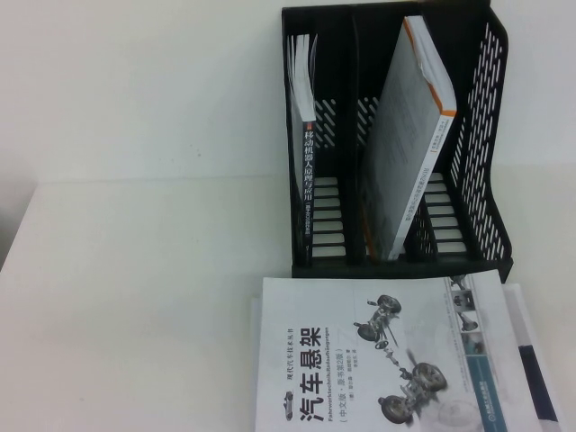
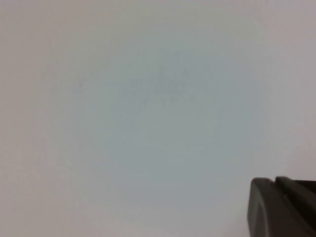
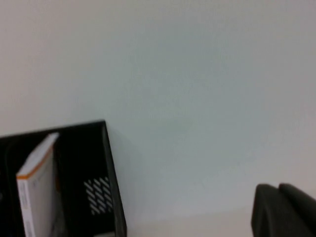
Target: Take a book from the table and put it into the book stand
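Observation:
The book point(image 1: 378, 360), white with a black Chinese title and a grey car-suspension picture, lies flat on the white table point(image 1: 135, 297) at the front right, just in front of the book stand point(image 1: 486, 135). The black stand also shows in the right wrist view point(image 3: 111, 187). Neither arm shows in the high view. My left gripper point(image 2: 275, 181) is shut and empty, with only a plain white surface in front of it. My right gripper point(image 3: 278, 187) is shut and empty.
A black-spined book point(image 1: 309, 171) stands in the stand's left slot. A white book with an orange edge point(image 1: 409, 153) leans in the right part, and also shows in the right wrist view point(image 3: 37, 197). Another white book point(image 1: 531, 360) lies partly under the task book.

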